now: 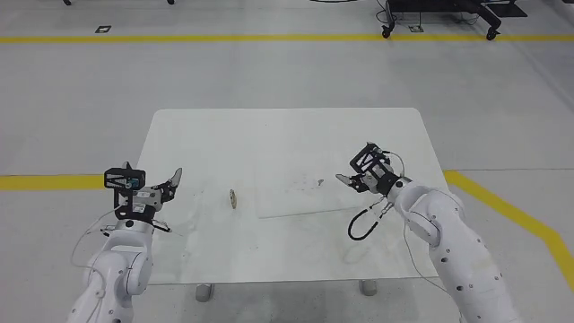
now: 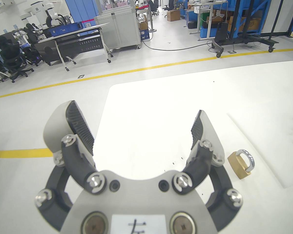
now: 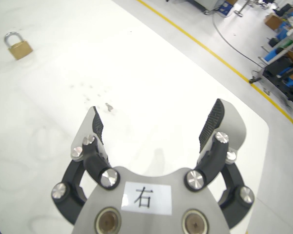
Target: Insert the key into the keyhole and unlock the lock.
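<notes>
A brass padlock (image 1: 232, 199) with a silver shackle lies on the white table (image 1: 287, 130), left of centre. A small silver key (image 1: 318, 181) lies flat to its right. My left gripper (image 1: 152, 172) hovers at the table's left edge, open and empty; the left wrist view has the padlock (image 2: 240, 165) just beside one finger of the left gripper (image 2: 136, 113). My right gripper (image 1: 355, 162) hangs open and empty over the right part of the table. In the right wrist view the key (image 3: 109, 107) lies close to one fingertip of the right gripper (image 3: 156, 108), and the padlock (image 3: 19, 48) is farther off.
A thin flat sheet (image 2: 271, 135) covers part of the tabletop, and the padlock rests by its edge. Faint dark specks (image 3: 90, 91) mark the surface near the key. Yellow floor lines (image 1: 269, 38) run around the table; carts and racks stand far behind.
</notes>
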You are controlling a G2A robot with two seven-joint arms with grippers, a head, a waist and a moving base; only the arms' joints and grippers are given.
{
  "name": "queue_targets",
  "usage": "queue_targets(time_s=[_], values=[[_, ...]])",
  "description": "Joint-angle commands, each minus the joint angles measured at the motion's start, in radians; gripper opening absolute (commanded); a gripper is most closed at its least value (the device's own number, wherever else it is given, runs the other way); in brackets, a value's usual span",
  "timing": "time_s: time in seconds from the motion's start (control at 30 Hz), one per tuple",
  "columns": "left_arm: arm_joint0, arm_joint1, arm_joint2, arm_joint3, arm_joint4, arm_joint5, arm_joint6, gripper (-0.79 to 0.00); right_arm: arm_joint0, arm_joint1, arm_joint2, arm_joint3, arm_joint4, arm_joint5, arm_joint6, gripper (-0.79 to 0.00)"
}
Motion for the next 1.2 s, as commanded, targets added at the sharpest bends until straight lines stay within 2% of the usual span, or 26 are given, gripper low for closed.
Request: queue_targets(time_s=[0.0, 0.23, 0.4, 0.6, 0.67, 0.73, 1.0, 1.1, 1.17], values=[[0.000, 0.000, 0.000, 0.000, 0.000, 0.000, 0.000, 0.000, 0.030, -0.002, -0.017, 0.038, 0.027, -0.043, 0.002, 0.000], [0.000, 0.000, 0.000, 0.000, 0.000, 0.000, 0.000, 0.000, 0.116, -0.007, -0.069, 0.173, 0.165, -0.214, -0.022, 0.000], [0.000, 0.000, 0.000, 0.000, 0.000, 0.000, 0.000, 0.000, 0.191, -0.017, -0.138, 0.274, 0.169, -0.238, 0.037, -0.009], [0.000, 0.000, 0.000, 0.000, 0.000, 0.000, 0.000, 0.000, 0.260, -0.028, -0.189, 0.393, 0.187, -0.241, 0.062, -0.169], [0.000, 0.000, 0.000, 0.000, 0.000, 0.000, 0.000, 0.000, 0.275, -0.031, -0.205, 0.421, 0.192, -0.247, 0.057, -0.252], [0.000, 0.000, 0.000, 0.000, 0.000, 0.000, 0.000, 0.000, 0.288, -0.034, -0.219, 0.446, 0.196, -0.252, 0.049, -0.394], [0.000, 0.000, 0.000, 0.000, 0.000, 0.000, 0.000, 0.000, 0.338, -0.047, -0.267, 0.526, 0.207, -0.257, 0.027, -0.416], [0.000, 0.000, 0.000, 0.000, 0.000, 0.000, 0.000, 0.000, 0.352, -0.051, -0.284, 0.542, 0.211, -0.264, 0.018, -0.465], [0.000, 0.000, 0.000, 0.000, 0.000, 0.000, 0.000, 0.000, 0.357, -0.052, -0.290, 0.550, 0.210, -0.269, 0.009, -0.551]])
